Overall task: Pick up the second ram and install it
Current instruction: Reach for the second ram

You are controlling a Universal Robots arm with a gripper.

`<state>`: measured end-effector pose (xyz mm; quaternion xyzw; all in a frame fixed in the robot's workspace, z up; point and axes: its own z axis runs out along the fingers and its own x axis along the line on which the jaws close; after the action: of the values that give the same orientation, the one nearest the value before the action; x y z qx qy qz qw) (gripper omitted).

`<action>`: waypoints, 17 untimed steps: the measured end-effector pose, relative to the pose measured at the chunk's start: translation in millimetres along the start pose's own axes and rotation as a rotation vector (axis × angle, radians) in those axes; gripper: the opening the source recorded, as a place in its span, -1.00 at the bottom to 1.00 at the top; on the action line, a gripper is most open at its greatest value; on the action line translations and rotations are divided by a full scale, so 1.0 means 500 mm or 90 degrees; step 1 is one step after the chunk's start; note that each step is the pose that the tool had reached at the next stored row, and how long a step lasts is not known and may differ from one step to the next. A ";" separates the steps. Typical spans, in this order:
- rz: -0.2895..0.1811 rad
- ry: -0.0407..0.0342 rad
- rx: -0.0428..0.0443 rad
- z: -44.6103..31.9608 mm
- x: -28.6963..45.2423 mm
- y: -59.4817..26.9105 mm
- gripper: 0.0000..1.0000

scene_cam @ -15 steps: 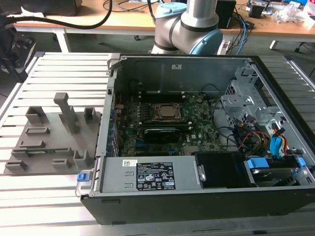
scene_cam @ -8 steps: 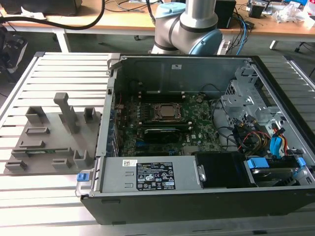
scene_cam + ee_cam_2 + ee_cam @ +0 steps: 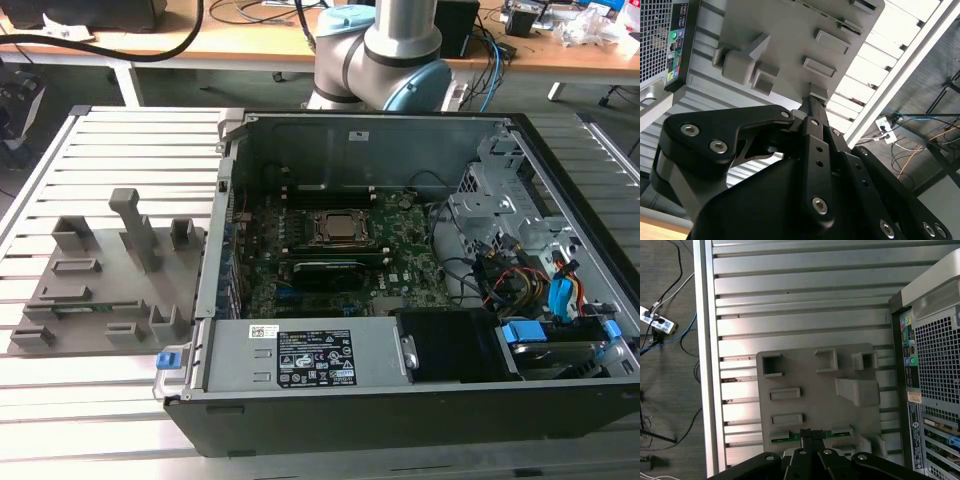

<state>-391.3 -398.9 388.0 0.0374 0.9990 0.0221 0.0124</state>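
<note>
At the exterior view's left we see the second ram (image 3: 84,309) lying in a slot of the gray fixture (image 3: 105,285) on the slatted table (image 3: 120,140). The open computer case (image 3: 400,425) sits to its right. In the first wrist view the gripper (image 3: 810,436) hangs over the ram, fingers drawn together, holding nothing.

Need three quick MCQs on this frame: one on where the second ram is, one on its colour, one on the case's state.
1. Where does the second ram lie?
A) in the grey tray
B) in a memory slot
C) on the floor

2. What colour is it?
A) blue
B) green
C) red

3. The computer case is:
A) closed
B) upside down
C) open, with the motherboard exposed

Key: 1A, the stick sits in a tray holder, at the exterior view's left of the case. 2B, green board shows in the first wrist view. 3C, the inside shows in the exterior view.
</note>
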 end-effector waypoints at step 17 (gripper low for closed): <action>0.000 -0.0004 0.0054 0.004 -0.027 -0.012 -0.79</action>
<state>-378.2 -405.7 386.1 0.0374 0.9991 0.0178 0.0126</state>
